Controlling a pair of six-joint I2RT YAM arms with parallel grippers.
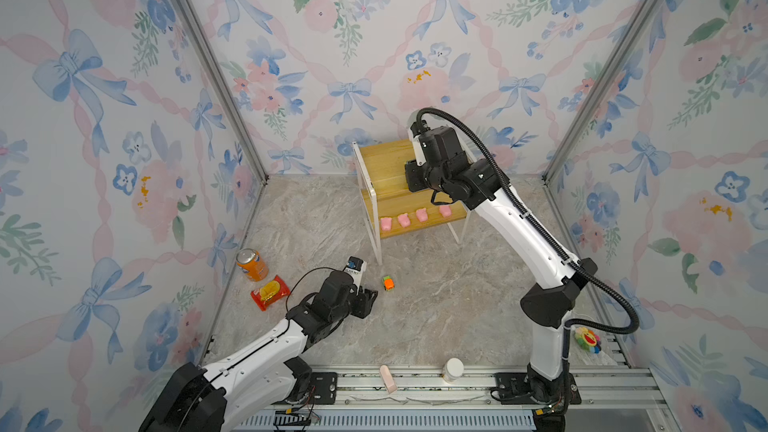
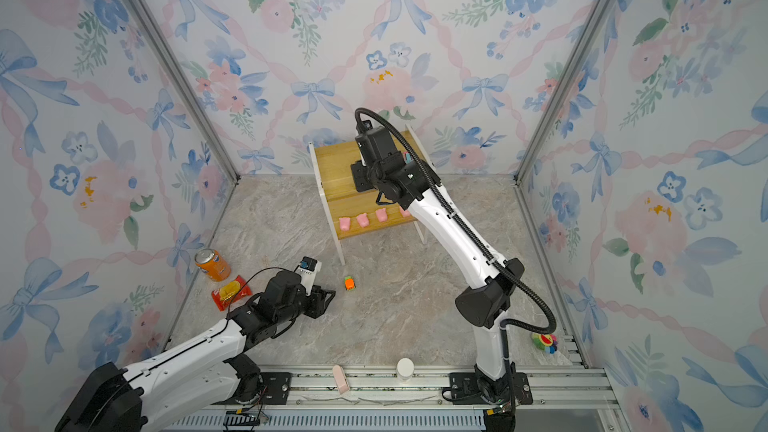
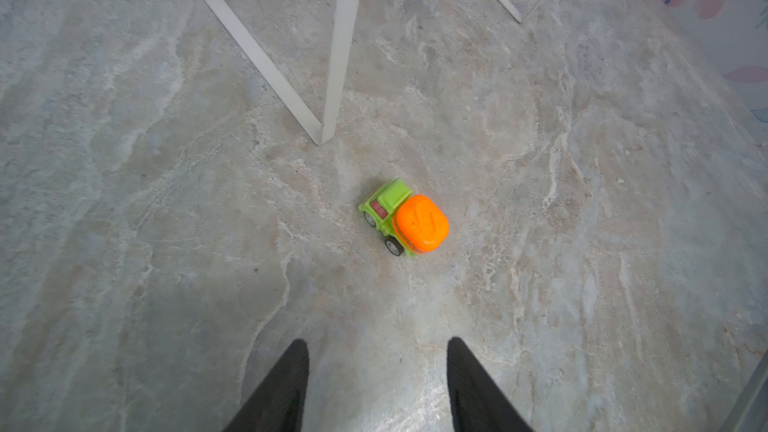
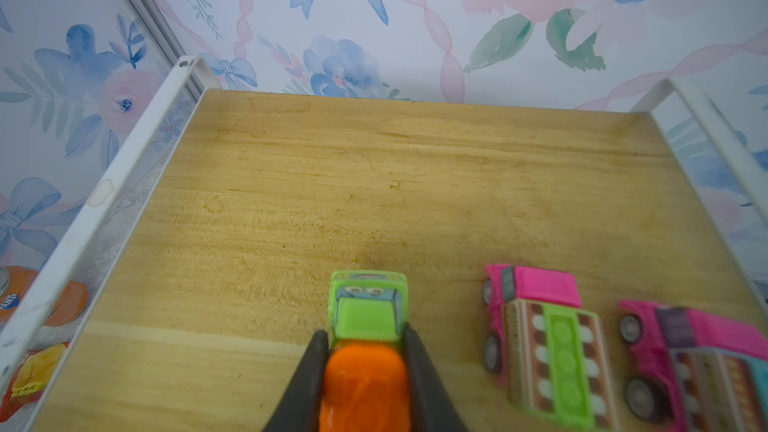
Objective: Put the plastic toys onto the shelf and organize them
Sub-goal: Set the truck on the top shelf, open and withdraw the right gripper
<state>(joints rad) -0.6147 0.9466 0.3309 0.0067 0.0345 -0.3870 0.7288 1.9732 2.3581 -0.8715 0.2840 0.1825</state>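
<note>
The shelf (image 1: 380, 160) (image 2: 336, 164) stands against the back wall, with several pink pigs (image 1: 386, 224) (image 2: 345, 223) in a row on its lower board. Over the top board (image 4: 332, 184) my right gripper (image 4: 365, 332) is opening around an orange-and-green car (image 4: 365, 367). Two pink cars (image 4: 544, 338) (image 4: 698, 363) stand side by side next to it. In both top views the right wrist hides those fingers. A second orange-and-green car (image 1: 388, 283) (image 2: 350, 283) (image 3: 405, 218) sits on the floor. My left gripper (image 1: 368, 299) (image 3: 376, 342) is open just short of it, nothing between its fingers.
An orange soda can (image 1: 251, 263) and a red snack bag (image 1: 270, 292) lie at the left wall. A flower-shaped toy (image 1: 587, 339) sits at the right front. A white bottle (image 1: 453, 369) and a pink block (image 1: 388, 379) rest on the front rail. The shelf's white leg (image 3: 336, 56) stands just beyond the floor car.
</note>
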